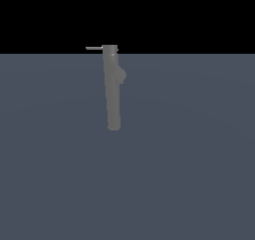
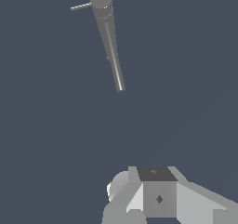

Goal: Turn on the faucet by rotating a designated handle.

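Standing on plain grey-blue ground, the faucet (image 1: 113, 92) is pointing its handle (image 1: 93, 48) toward the exterior view's left, well apart from the gripper (image 2: 155, 195), whose jaw state cannot be told, risking a glancing miss on so thin a rod.

A plain slate-blue floor (image 1: 189, 174) stretches beneath a black backdrop (image 1: 199, 15).

One faucet (image 1: 113, 92) stands on the one worktop (image 1: 199, 174). It carries one handle (image 1: 93, 48), a thin rod sticking out from its cap toward 9 o'clock in the exterior view, and one stubby spout (image 1: 121, 75) on its side toward 3 o'clock. One end effector (image 2: 155, 195) shows in the wrist view only
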Controlling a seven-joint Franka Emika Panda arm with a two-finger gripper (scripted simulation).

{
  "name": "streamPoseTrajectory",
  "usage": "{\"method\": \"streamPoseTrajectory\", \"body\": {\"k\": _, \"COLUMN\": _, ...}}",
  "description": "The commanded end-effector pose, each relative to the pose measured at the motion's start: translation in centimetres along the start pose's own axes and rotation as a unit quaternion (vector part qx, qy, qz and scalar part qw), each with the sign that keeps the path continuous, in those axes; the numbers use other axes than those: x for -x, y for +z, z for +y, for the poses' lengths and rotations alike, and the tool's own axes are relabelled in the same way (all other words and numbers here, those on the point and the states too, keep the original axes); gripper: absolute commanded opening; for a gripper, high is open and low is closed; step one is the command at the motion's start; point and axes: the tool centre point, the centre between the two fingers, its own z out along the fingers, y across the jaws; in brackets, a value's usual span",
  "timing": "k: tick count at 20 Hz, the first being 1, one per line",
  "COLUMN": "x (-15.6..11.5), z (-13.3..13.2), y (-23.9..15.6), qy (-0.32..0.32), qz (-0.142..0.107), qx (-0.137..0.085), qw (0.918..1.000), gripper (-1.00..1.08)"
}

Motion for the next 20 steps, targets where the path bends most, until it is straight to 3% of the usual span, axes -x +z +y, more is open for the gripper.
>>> {"method": "streamPoseTrajectory", "body": {"k": 1, "x": 0.0, "z": 0.0, "y": 0.0, "qy": 0.0, "qz": 0.0, "qx": 0.0, "qw": 1.0, "gripper": -1.0}}
{"method": "streamPoseTrajectory", "body": {"k": 10, "x": -0.2, "z": -2.4, "y": -0.4, "qy": -0.019, "qz": 0.008, "qx": -0.004, "qw": 0.9998, "gripper": -1.0}}
{"method": "streamPoseTrajectory", "body": {"k": 20, "x": -1.6, "z": -2.6, "y": -0.2, "qy": -0.021, "qz": 0.007, "qx": -0.002, "qw": 0.9998, "gripper": -1.0}}
